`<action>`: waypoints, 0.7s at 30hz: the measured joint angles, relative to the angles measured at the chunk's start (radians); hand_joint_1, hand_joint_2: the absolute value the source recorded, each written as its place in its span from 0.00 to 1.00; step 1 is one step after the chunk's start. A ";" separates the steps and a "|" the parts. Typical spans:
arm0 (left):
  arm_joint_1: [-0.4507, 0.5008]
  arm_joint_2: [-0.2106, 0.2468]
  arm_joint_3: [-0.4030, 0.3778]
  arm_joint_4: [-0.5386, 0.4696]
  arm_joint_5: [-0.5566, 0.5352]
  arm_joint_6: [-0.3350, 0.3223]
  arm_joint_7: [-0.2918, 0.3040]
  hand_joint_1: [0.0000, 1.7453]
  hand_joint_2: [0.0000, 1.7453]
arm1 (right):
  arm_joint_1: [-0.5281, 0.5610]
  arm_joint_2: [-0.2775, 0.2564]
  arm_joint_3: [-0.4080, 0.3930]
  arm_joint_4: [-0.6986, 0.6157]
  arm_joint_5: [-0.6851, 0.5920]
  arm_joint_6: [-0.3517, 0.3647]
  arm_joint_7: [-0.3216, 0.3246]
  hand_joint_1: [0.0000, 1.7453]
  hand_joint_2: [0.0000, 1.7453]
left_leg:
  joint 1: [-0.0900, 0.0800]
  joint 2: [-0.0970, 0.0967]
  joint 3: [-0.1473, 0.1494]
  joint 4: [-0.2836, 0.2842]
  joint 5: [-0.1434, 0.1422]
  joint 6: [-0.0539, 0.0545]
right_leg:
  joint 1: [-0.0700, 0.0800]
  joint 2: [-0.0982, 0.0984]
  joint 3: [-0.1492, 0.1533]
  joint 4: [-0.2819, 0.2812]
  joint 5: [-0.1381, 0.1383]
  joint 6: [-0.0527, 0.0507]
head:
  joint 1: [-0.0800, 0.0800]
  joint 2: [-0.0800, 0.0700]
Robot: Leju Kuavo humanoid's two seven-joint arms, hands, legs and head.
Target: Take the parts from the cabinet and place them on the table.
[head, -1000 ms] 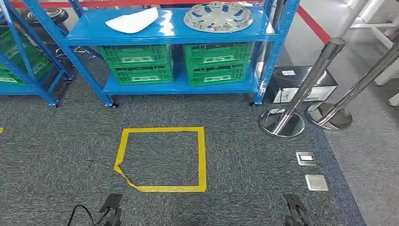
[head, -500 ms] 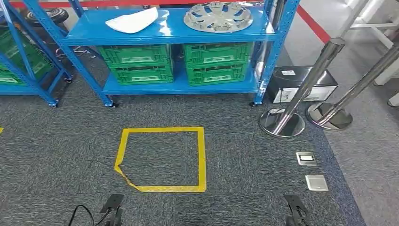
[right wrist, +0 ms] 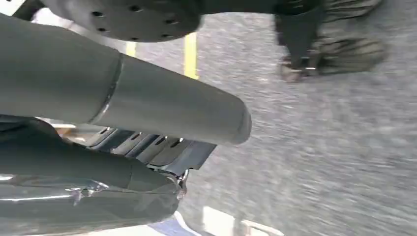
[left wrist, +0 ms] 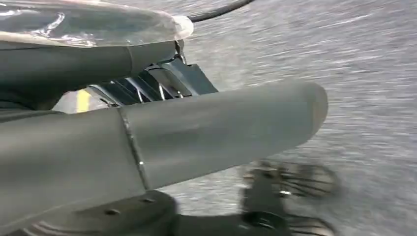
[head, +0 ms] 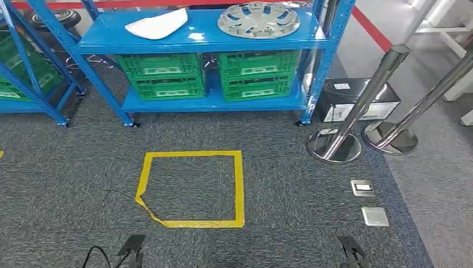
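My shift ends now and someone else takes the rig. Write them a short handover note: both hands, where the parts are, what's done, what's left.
Left hand: holds nothing, fingers extended, hanging over the grey carpet.
Right hand: the same, holding nothing.
Parts: the silver spoked wheel cover and the white curved panel both lie on the top shelf of the blue metal rack, ahead of the robot beyond the yellow tape square on the floor.
Done: nothing picked yet.
Left: approach the rack, take each part, carry it to the table.

Open carpet (head: 184,139) before the blue cabinet (head: 201,39); steel stanchions (head: 357,106) and black box (head: 357,97) at right
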 joint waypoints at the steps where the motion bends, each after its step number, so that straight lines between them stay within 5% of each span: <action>1: 0.005 0.001 0.000 0.001 0.002 0.000 0.003 1.00 0.00 | 0.005 0.000 0.000 0.001 -0.002 0.000 0.003 1.00 0.00 | 0.000 0.000 0.000 0.000 0.000 0.000 | 0.000 0.000 0.000 0.000 0.000 0.000 | 0.000 0.000; 5: 0.011 0.009 0.000 0.005 0.009 -0.001 0.008 1.00 0.00 | 0.008 -0.005 0.000 0.005 -0.002 0.000 0.007 1.00 0.00 | 0.000 0.000 -0.001 0.000 0.000 0.000 | 0.000 0.000 -0.001 0.000 0.000 0.000 | 0.000 0.000; 6: 0.012 0.009 0.000 0.005 0.012 -0.001 0.008 0.87 0.00 | 0.008 -0.005 0.000 0.005 -0.003 -0.002 0.009 1.00 0.00 | 0.000 0.000 -0.001 0.000 0.000 0.000 | 0.000 0.000 -0.001 0.000 0.000 0.000 | 0.000 0.000; 8: 0.013 0.010 0.000 0.006 0.016 -0.001 0.006 0.14 0.00 | 0.008 -0.007 0.000 0.006 -0.008 -0.003 0.010 0.99 0.00 | 0.000 0.000 -0.001 0.000 0.000 0.000 | 0.000 0.000 -0.001 0.000 0.000 0.000 | 0.000 0.000; 9: 0.014 0.010 0.000 0.007 0.016 -0.001 0.003 0.00 0.00 | 0.008 -0.008 0.000 0.007 -0.016 -0.006 0.009 0.00 0.00 | 0.000 0.000 -0.001 0.000 0.000 0.000 | 0.000 0.000 -0.001 0.000 0.000 0.000 | 0.000 0.000; 21: 0.010 0.015 0.000 0.009 0.024 -0.015 -0.025 0.00 0.00 | 0.005 -0.030 -0.023 0.010 -0.116 -0.002 -0.078 0.00 0.00 | 0.000 0.000 -0.001 0.000 0.000 0.000 | 0.000 0.000 -0.001 0.000 0.000 0.000 | 0.000 0.000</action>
